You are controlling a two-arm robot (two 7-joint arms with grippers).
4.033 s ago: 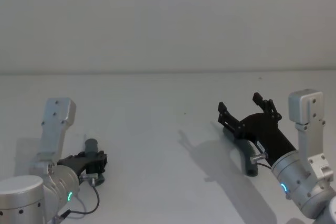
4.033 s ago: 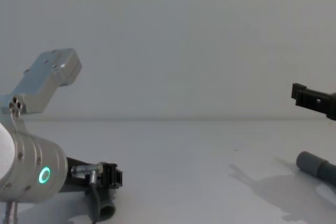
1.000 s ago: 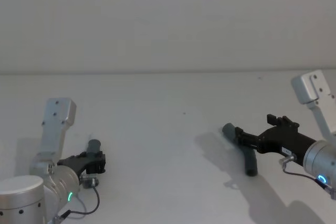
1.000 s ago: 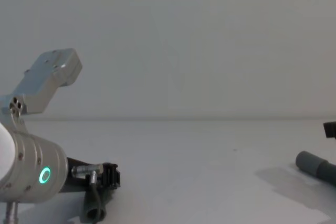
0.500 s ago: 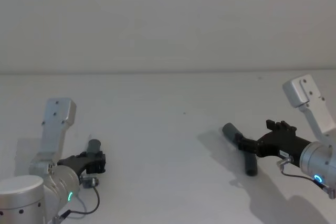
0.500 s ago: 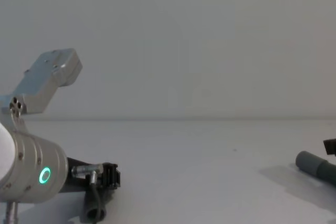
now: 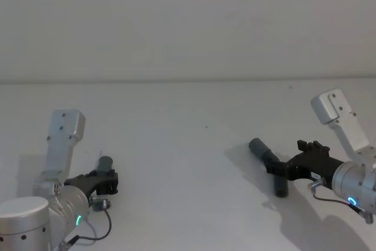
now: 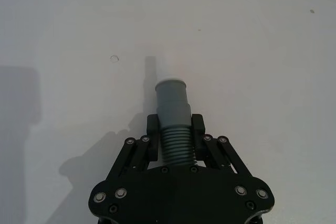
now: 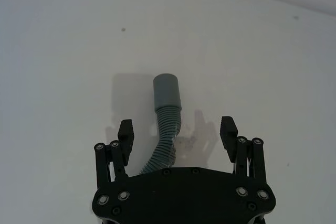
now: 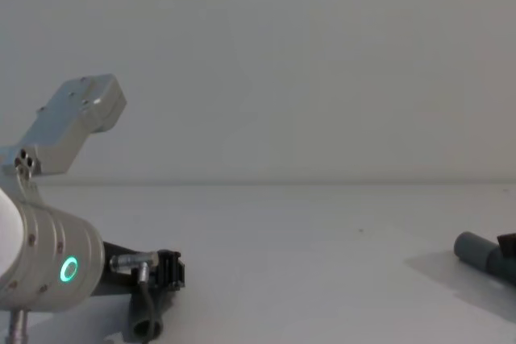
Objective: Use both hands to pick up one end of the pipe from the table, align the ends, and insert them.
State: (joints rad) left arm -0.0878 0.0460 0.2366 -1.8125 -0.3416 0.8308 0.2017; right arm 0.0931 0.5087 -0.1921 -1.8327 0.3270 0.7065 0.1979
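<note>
The left gripper [image 8: 174,125] sits at the near left of the table [image 7: 188,116], clenched on the ribbed body of the pipe [image 8: 176,148] directly behind the white-tipped cuff [image 8: 172,97], which juts out beyond the jaws just above the surface. At the near right, the right gripper [image 9: 177,130] is spread wide and low over the other stretch of hose, its fingers [image 9: 125,132] standing apart from the ribs on both sides, so nothing is grasped there yet. The socket cuff [image 9: 167,92] lies on the table just past the fingertips, pointing away from that gripper. The hose curves between the open jaws and runs nearer one finger than the other, so one finger would probably reach it first on closing and shove it sideways or roll it, turning the socket off line. A grip far back on the flexible ribs would also likely let the cuff droop, making it hard to line up with the tip held well away on the left.
</note>
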